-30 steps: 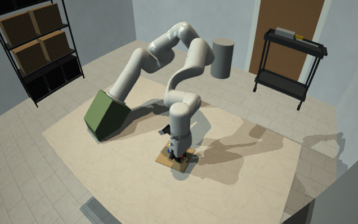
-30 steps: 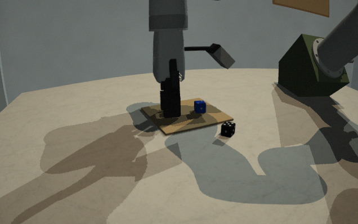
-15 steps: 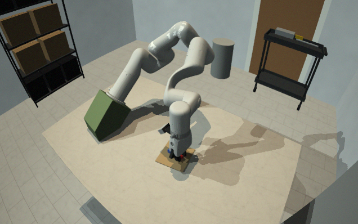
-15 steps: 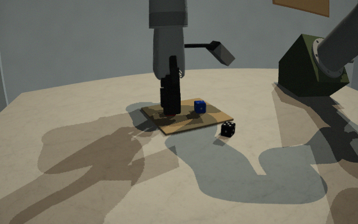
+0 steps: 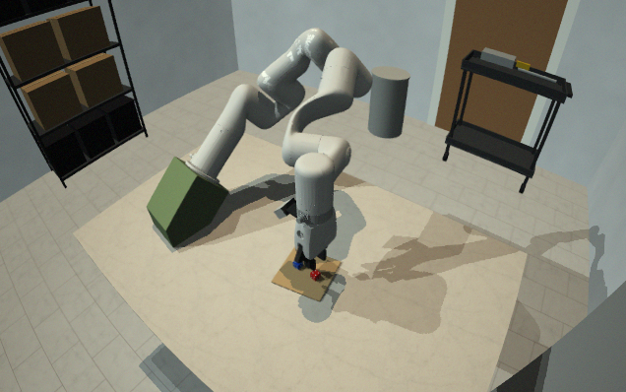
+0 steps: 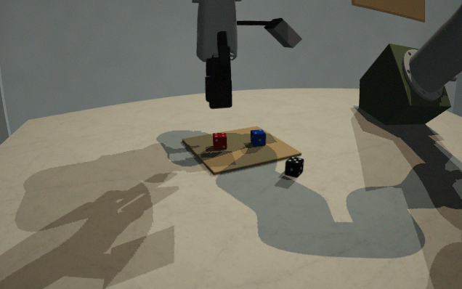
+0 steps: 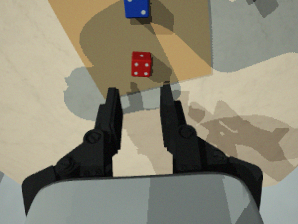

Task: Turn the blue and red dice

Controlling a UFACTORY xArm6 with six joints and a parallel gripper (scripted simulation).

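The red die (image 6: 219,141) lies flat on the tan mat (image 6: 241,149), near its left end. The blue die (image 6: 258,137) lies flat on the mat a short way to its right, apart from it. The black die (image 6: 294,166) lies on the table just off the mat's right corner. My gripper (image 6: 219,105) hangs well above the red die, partly open, with nothing between the fingers. The red die shows four on top, the blue die two.
The arm's green base (image 6: 399,87) stands at the table's back right. In the top view a shelf with boxes (image 5: 64,74), a grey cylinder (image 5: 389,100) and a black cart (image 5: 507,113) stand on the floor, away from the table.
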